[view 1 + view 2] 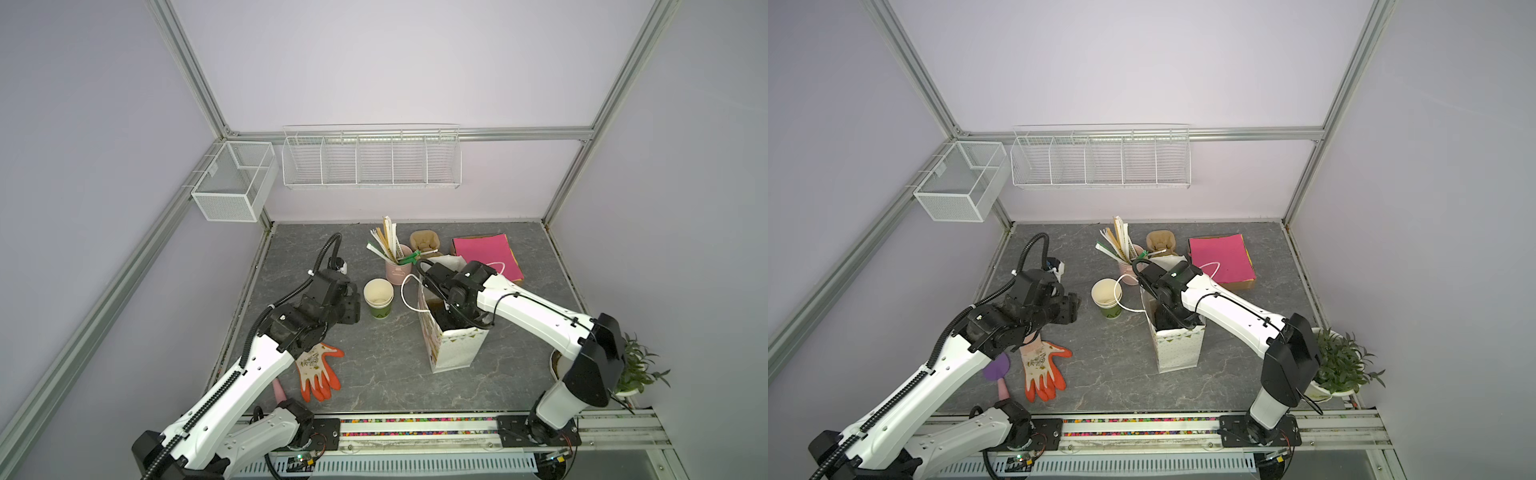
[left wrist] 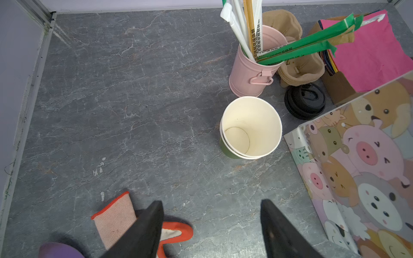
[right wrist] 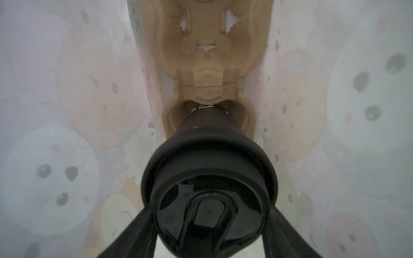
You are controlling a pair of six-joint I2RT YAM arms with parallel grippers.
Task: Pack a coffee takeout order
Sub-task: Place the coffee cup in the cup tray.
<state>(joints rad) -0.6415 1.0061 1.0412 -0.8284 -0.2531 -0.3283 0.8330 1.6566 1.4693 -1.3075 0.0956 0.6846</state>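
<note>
The white paper gift bag stands upright with its mouth open. The right arm reaches down into it, so the right gripper is walled in on both sides by pastel pigs, bears and cats showing through the paper. Its fingers are spread wide yet closed on a black-lidded cup, one finger against each side of the lid. The cup's base sits in the well of the pulp cup carrier nearest the fingers; the empty well lies beyond the fingertips. I cannot tell whether the cup is fully seated. I judge the carrier lies on the bag floor to keep drinks upright, and the grip at the lid keeps the fingers clear of the narrow walls.

The pink paper sheet tops a coloured stack on the far side of the bag from the arm, not yet packed.

The left gripper hovers over the table, fingers wide with nothing between them. Two nested paper cups stand just ahead of its fingertips, likely its next pick. The pink bucket and a stack of black lids are farther ahead.

Black Chinese characters run along the wrapped sticks in the bucket, too small to read surely; bag and lid show no brand
</note>
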